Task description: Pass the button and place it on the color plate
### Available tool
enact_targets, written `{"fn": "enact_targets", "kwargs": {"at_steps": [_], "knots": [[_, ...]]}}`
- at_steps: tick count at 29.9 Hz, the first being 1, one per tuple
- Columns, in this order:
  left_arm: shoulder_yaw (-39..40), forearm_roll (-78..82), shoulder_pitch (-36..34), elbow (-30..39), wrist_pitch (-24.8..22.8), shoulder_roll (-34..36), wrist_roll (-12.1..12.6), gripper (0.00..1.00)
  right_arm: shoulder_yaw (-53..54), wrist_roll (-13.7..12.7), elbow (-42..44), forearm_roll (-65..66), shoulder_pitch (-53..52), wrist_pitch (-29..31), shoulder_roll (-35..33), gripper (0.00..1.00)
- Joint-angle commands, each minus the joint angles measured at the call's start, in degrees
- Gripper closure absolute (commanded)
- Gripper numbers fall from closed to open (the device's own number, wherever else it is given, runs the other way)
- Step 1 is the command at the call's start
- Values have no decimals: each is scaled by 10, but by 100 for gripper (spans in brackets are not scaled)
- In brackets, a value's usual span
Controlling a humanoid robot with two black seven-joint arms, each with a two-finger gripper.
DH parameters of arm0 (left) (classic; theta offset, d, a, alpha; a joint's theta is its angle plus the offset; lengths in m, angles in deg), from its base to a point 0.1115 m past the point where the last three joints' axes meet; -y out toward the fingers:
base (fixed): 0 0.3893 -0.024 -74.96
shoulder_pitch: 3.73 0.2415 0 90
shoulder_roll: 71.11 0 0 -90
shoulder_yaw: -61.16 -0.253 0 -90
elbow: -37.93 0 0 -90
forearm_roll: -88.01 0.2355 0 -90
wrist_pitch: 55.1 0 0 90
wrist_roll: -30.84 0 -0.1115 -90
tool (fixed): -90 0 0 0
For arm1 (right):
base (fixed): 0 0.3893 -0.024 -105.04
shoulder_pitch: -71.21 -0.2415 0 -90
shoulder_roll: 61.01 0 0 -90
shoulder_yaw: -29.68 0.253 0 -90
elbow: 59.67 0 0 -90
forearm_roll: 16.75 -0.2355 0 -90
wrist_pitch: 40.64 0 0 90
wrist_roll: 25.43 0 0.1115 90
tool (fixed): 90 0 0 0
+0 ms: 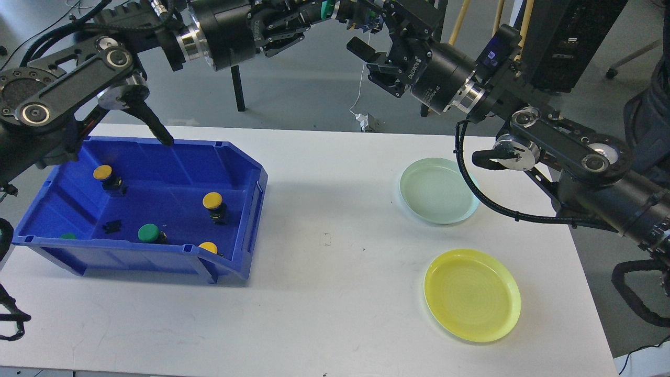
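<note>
My two arms (63, 99) are matte black with silver joint rings (468, 97), round screw caps, white lettering and a ribbed black cable (497, 207).

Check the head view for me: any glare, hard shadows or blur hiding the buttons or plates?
Head view: even soft light, no glare on the white table. The blue bin casts a faint shadow to its right; the green plate and yellow plate read sharp. Both grippers sit dark against the background at the top edge.

White table (335, 293): blue bin (246, 220), two plates (437, 190).
</note>
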Motion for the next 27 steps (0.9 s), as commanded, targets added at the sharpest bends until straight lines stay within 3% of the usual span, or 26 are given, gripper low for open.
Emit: {"fn": "enact_targets", "kwargs": {"at_steps": [1,14,24,27], "knots": [[-1,-24,1,-5,0,5,0,65,2,0,-3,0,1,-2,1,6],[-3,-74,3,-6,0,21,1,65,3,0,-5,0,0,-44,15,17],[-11,-75,3,-5,0,17,1,65,1,0,-15,2,-2,-44,15,35],[-11,-86,3,-5,0,16,1,65,-2,0,-14,6,-9,-44,14,36]]}}
